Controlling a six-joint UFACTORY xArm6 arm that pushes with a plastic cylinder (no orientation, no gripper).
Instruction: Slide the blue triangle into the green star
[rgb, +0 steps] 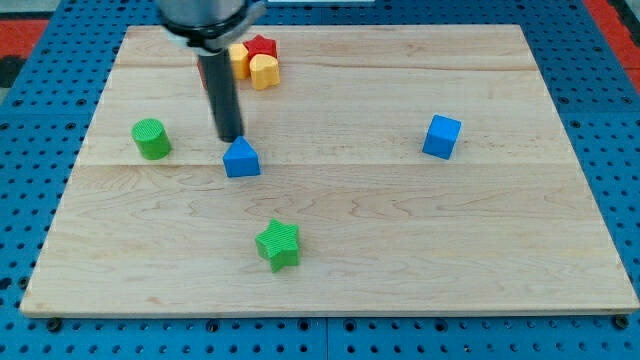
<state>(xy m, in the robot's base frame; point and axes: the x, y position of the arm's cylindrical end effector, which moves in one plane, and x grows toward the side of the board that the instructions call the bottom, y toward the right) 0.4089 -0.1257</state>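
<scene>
The blue triangle (241, 159) lies on the wooden board left of centre. The green star (278, 245) lies below it and a little to the right, apart from it. My tip (231, 138) is the lower end of the dark rod. It stands just above the blue triangle's top edge, slightly to its left, touching or nearly touching it.
A green cylinder (151, 138) sits at the left. A blue cube (441, 136) sits at the right. A red star (261, 46) and yellow blocks (262, 70) cluster at the top, partly behind the rod. The board (500, 260) rests on a blue pegboard.
</scene>
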